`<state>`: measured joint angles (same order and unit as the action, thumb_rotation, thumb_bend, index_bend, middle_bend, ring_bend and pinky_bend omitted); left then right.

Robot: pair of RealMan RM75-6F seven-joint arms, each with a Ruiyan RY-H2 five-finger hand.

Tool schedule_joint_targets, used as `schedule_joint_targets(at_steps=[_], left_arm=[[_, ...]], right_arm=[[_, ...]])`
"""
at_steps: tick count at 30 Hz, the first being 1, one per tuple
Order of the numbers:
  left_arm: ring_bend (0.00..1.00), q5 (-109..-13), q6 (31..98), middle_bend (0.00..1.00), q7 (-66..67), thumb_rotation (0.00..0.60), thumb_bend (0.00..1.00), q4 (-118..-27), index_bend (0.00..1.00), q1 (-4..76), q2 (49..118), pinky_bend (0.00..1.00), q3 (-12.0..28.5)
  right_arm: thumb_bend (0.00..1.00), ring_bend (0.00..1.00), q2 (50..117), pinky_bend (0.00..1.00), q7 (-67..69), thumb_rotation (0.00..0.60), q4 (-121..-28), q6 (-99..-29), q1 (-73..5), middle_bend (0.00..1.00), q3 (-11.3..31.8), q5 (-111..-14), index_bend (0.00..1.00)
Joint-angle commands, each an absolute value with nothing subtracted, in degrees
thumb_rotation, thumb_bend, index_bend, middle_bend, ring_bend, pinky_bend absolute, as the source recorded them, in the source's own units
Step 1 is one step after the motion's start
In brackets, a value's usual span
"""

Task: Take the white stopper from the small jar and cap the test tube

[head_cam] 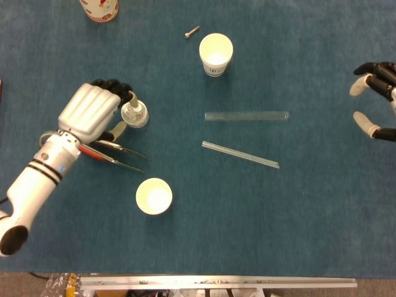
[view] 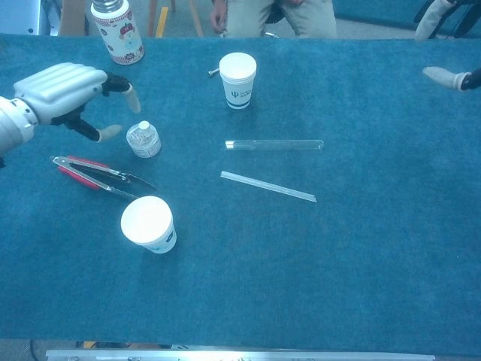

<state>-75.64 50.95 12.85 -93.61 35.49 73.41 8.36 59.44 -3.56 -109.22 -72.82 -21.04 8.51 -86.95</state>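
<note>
Left hand, fingers spread and empty, hovers just left of the small jar holding the white stopper. Test tube lies crosswise, well right. Right hand, open, waits far right.

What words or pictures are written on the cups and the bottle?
Far paper cup: a dark logo mark, too small to read.
Near paper cup: faint print low on its side, too blurred to read.
Bottle at the far edge: a cartoon pattern, no readable words.
</note>
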Motion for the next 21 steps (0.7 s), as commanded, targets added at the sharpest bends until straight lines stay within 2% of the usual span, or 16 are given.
schedule_joint_targets(at_steps=[1, 4, 6, 13, 21], left_arm=[[0.01, -72.8, 50.3, 0.11, 14.3, 0.559, 0.34, -91.8, 0.32, 37.0, 75.5, 0.08, 9.4], [0.00, -70.9, 50.4, 0.04, 15.7, 0.515, 0.30, -90.3, 0.31, 37.6, 76.7, 0.04, 9.6], [0.00, -69.3, 50.3, 0.03, 16.8, 0.503, 0.28, -89.2, 0.31, 38.1, 77.4, 0.03, 9.7], [0.00, -66.0, 50.0, 0.03, 18.7, 0.600, 0.27, -86.3, 0.35, 39.3, 79.1, 0.02, 9.4], [0.00, -64.3, 50.0, 0.03, 19.5, 0.600, 0.27, -85.0, 0.38, 40.0, 80.3, 0.02, 8.6]], right_arm=[[0.24, 0.29, 59.4, 0.40, -3.3, 0.600, -109.1, -72.9, -21.0, 0.32, 8.3, -87.1, 0.44], [0.24, 0.29, 59.3, 0.40, -2.8, 0.600, -108.9, -72.9, -20.9, 0.32, 8.1, -87.3, 0.44], [0.24, 0.29, 59.4, 0.40, -2.5, 0.600, -108.7, -72.9, -21.0, 0.32, 8.0, -87.3, 0.44], [0.24, 0.30, 59.7, 0.40, -1.7, 0.600, -108.0, -72.8, -21.1, 0.32, 7.7, -87.4, 0.44], [0.24, 0.30, 59.8, 0.40, -1.1, 0.600, -107.6, -72.9, -21.1, 0.32, 7.7, -87.3, 0.44]])
